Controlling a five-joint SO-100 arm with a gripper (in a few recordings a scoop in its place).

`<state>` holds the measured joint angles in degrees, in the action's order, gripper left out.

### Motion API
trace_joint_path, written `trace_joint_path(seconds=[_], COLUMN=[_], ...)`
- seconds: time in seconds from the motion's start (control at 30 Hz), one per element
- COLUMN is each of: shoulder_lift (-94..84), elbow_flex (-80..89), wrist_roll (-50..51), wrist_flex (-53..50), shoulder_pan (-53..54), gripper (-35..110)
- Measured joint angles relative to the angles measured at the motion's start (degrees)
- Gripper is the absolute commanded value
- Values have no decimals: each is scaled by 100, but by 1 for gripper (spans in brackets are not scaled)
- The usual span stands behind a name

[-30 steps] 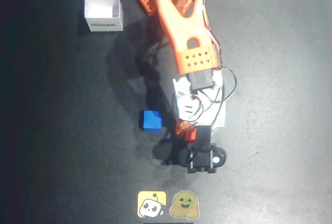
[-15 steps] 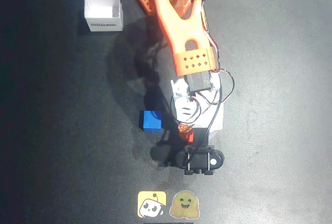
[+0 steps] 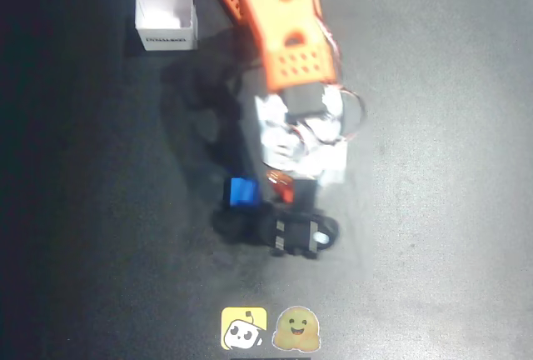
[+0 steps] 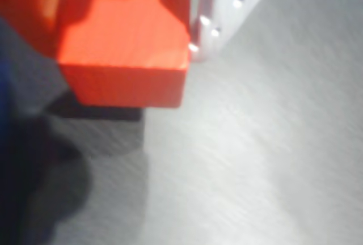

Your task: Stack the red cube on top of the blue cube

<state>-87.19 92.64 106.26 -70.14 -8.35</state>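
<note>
Red cube: small matte orange-red cube (image 4: pixel 122 52) large in the wrist view, clamped in the gripper (image 3: pixel 283 187) and lifted, its shadow on the table beneath; overhead, a sliver shows under the wrist.
Blue cube: small bright blue matte cube (image 3: pixel 242 192) on the dark grey table (image 3: pixel 433 210), just left of the held cube.
White box: open-topped white box (image 3: pixel 166 18) far left, nothing visible inside.
Stickers: two yellow cartoon stickers (image 3: pixel 271 328) at the near edge.

claw (image 3: pixel 283 197) with red cube (image 3: pixel 281 186) shifted up-left, now just beside blue cube (image 3: pixel 242 192)
</note>
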Motion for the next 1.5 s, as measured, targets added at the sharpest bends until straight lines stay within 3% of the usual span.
trace_joint_path(seconds=[0.4,0.9,1.5], shoulder_lift=[-738,-826,-1617], elbow_flex=[70,193,1573], wrist_roll=[-633,-1063,-1090], wrist_flex=[-817,-694,-211], shoulder_pan=[703,1134,1204], gripper=[0,0,0])
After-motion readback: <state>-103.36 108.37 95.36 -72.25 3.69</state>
